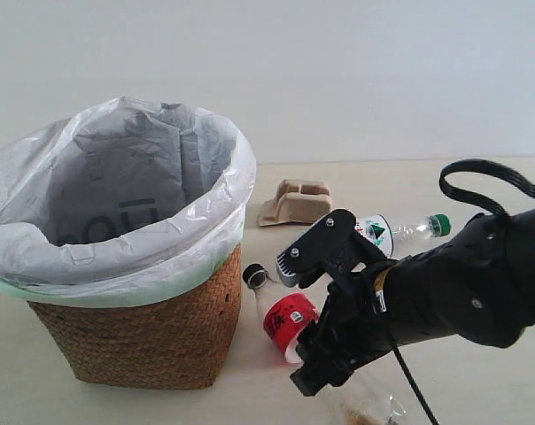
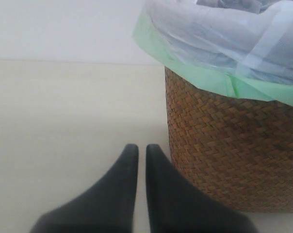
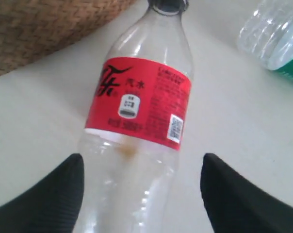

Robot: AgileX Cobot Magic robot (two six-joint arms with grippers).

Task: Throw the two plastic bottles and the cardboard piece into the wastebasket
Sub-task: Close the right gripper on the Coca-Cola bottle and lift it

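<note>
1. Red-label bottle (image 3: pixel 137 121) lies on its side on the worktop (image 1: pixel 356 181), with its black cap (image 1: pixel 254 276) near the foot of the wastebasket (image 1: pixel 143 336).
2. The right wrist view gives the close look at the right gripper (image 3: pixel 141 160). Its jaws are spread wide and straddle the bottle's clear lower body. Whether either finger touches the plastic cannot be told.
3. The exterior view adds the green-label bottle (image 1: pixel 400 232), also lying down farther back, with its green cap pointing away from the basket. The cardboard piece (image 1: pixel 296 202) sits near it, between it and the basket.
4. Only the left wrist view shows the left gripper (image 2: pixel 142 148). Its jaws are drawn together to a thin slit and pinch nothing, well above the worktop just beside the basket's woven wall.
5. A crinkled white-grey bag liner (image 1: pixel 117 177) folds over the basket's rim, and its green edge shows.
6. The worktop is pale and matte, and a plain white wall (image 1: pixel 383 71) stands behind it.
</note>
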